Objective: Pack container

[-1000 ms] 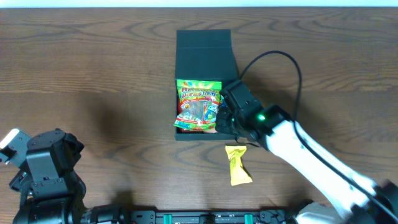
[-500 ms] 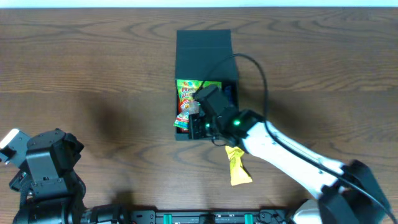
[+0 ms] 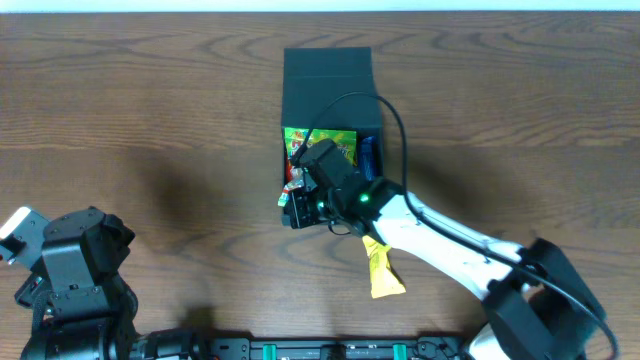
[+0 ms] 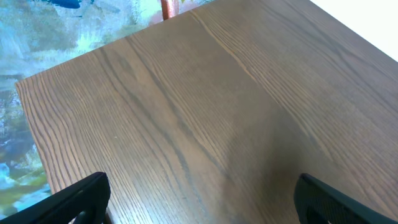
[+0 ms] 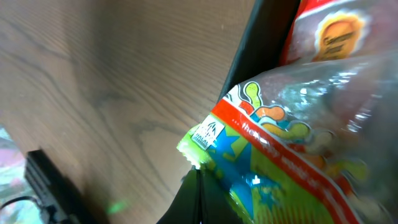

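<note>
Shift: our right tool (image 3: 299, 207) crossed the container (image 3: 327, 80) onto the gummy packet (image 3: 341, 148).
Meaning: tucking it in, we judge.
Tools: right's grip unreadable; left tool (image 4: 199, 202) apart.

Brown wood-grain table (image 3: 150, 120)

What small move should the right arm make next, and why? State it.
Probably nudge the green, crinkly plastic gummy packet rightward, into the dark, square cardboard box. Its corner overhangs the box's left wall, and the right end effector sits at that edge.
</note>
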Robot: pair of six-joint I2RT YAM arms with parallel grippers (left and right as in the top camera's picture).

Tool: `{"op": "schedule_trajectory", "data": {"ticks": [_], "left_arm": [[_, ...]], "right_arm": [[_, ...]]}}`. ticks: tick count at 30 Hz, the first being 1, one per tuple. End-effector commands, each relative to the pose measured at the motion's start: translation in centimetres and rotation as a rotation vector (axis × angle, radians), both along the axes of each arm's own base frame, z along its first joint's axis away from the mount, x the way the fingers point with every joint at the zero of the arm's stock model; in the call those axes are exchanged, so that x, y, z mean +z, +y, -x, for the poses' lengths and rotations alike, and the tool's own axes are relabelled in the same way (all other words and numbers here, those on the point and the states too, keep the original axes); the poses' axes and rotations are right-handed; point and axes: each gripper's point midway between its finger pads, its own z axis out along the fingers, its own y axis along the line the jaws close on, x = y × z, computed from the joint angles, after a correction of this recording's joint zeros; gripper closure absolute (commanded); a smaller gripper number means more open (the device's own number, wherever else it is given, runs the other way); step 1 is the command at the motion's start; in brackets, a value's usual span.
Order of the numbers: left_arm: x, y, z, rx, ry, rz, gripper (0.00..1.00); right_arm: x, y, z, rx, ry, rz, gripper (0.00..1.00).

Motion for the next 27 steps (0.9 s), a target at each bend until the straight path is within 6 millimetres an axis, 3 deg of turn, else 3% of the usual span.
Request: {"op": "schedule_trajectory", "data": {"ticks": [1, 8, 12, 15, 17, 27], "left_arm": [[0.4, 0.2, 0.2, 0.021, -0.014, -0.003, 0.05], [0.4, 0.2, 0.2, 0.021, -0.014, -0.003, 0.05], [0.4, 0.2, 0.2, 0.021, -0.014, -0.003, 0.05], [0.4, 0.2, 0.2, 0.021, -0.014, -0.003, 0.05], [0.4, 0.2, 0.2, 0.021, -0.014, -0.003, 0.05], [0.4, 0.2, 0.2, 0.021, -0.014, -0.003, 0.05]], "right_arm": [[-1.3, 0.3, -0.2, 0.019, -0.013, 0.027, 0.98], [-1.5, 0.0, -0.2, 0.028, -0.026, 0.051, 0.98], [0.8, 0.1, -0.1, 0.035, -0.035, 0.043, 0.98], [4.3, -0.1, 0.0, 0.056, -0.08, 0.027, 0.98], [5.2, -0.3, -0.2, 0.051, -0.103, 0.02, 0.99], [3.4, -1.5, -2.6, 0.001, -0.152, 0.094, 0.98]]}}
